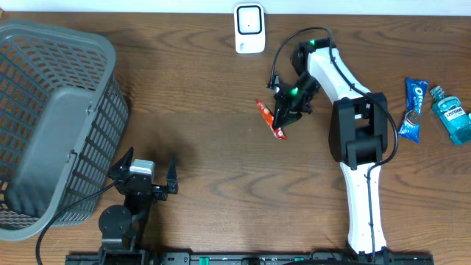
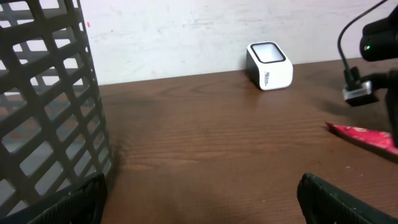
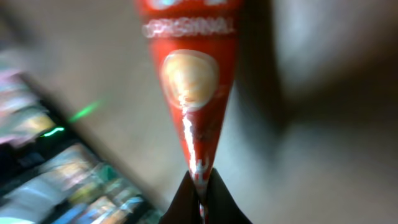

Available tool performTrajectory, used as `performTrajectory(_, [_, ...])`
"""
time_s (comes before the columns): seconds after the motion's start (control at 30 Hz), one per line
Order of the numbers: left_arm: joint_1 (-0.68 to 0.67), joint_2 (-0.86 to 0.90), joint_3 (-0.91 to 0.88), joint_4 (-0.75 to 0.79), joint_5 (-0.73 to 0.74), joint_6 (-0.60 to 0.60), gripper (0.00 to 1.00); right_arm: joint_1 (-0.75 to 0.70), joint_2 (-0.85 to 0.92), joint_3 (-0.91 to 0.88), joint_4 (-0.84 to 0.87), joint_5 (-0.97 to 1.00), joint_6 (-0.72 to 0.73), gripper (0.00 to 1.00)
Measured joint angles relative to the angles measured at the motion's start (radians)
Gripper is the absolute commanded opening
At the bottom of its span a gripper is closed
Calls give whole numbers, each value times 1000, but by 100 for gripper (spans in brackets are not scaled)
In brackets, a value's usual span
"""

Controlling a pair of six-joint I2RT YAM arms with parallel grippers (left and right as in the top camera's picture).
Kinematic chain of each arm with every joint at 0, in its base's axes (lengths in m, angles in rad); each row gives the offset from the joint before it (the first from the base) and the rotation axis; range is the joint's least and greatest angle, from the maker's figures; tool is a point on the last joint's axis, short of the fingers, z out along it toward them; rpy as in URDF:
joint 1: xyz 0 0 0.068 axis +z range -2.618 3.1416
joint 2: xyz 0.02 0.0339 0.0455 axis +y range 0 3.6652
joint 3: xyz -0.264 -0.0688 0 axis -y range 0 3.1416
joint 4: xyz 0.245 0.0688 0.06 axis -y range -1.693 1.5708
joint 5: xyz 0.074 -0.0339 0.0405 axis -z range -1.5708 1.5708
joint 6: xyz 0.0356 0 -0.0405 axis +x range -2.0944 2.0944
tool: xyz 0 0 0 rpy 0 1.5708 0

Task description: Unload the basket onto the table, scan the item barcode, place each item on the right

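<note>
With right gripper (image 3: pixel 200 198) pinched on one end of the red snack packet (image 1: pixel 267 116), mid-table short of the white scanner (image 1: pixel 249 28), lift gently without loosening and turn the barcode side toward that scanner's window.

"ORIGINAL" on red wrapper (image 3: pixel 189 81); "LISTERINE" on bottle (image 1: pixel 450 114)

This is a robotics lab bench staged as a shop checkout. A wood-grain table (image 1: pixel 221 184) stands against a bare white wall (image 2: pixel 186 37), with a left arm (image 1: pixel 121 221) and a right arm (image 1: pixel 360 184) fixed at its near edge. A white barcode scanner (image 1: pixel 249 28), a grey plastic shopping basket (image 1: pixel 103 132) and retail goods give the shop setting: a red snack packet (image 1: pixel 269 119), an Oreo pack (image 1: pixel 413 110) and a Listerine bottle (image 1: pixel 450 114).
</note>
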Motion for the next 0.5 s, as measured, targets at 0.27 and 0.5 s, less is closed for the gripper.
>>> performTrajectory(0.27, [0,2,0,0,0,0,98,-10,-31,127,-103,-293,122,1])
performTrajectory(0.5, [0,2,0,0,0,0,98,-14,-31,127,-101,-467,199,4])
